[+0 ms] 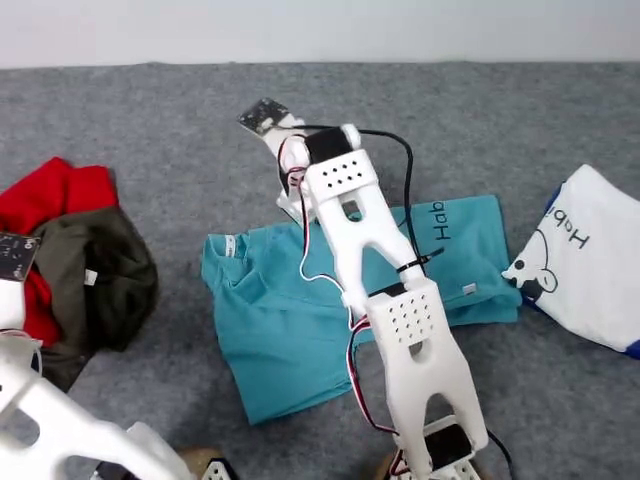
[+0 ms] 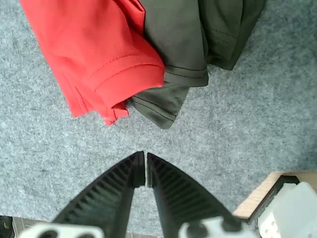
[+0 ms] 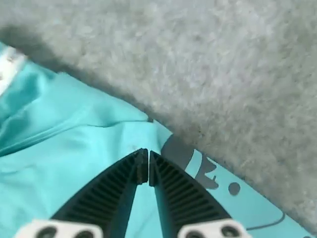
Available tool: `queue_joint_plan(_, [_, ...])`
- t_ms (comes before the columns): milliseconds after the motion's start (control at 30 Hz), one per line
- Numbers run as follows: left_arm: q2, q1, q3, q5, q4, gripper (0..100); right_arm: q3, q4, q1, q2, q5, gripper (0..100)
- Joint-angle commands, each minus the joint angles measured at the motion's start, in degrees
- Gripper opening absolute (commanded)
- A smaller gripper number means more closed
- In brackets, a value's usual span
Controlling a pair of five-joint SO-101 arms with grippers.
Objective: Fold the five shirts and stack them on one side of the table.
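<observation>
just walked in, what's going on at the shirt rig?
Shirt folding is under way, with no neat stack yet. The right arm reaches across the teal shirt, which lies partly folded mid-table. Its jaws are shut just over the fabric; I cannot tell whether they pinch any cloth. The left arm has its jaws shut and empty above the grey table, beside the red shirt and dark olive shirt, crumpled together. A white shirt lies at the right.

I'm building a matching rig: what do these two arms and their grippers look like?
The right arm and left arm are white plastic links; the right arm's housings have rows of small holes, with a black cable and red and white wires alongside. The left gripper and right gripper have black, ribbed, tapering fingers.
</observation>
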Motion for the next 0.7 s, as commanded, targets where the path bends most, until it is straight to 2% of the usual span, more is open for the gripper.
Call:
queue_joint_plan(0, [-0.9,0.4,-0.3,-0.5,-1.2,2,-5.5,5.3,-2.7,-0.4,-0.7,0.9])
queue_joint_plan(367, [-0.9,0.4,-0.3,-0.5,-1.2,2,3.9,7.1,-15.3,3.0,-0.8,0.9])
queue_joint_plan(667, [-0.9,0.4,-0.3,-0.5,-1.2,2,-2.9,6.0,-26.1,5.9,-0.7,0.9])
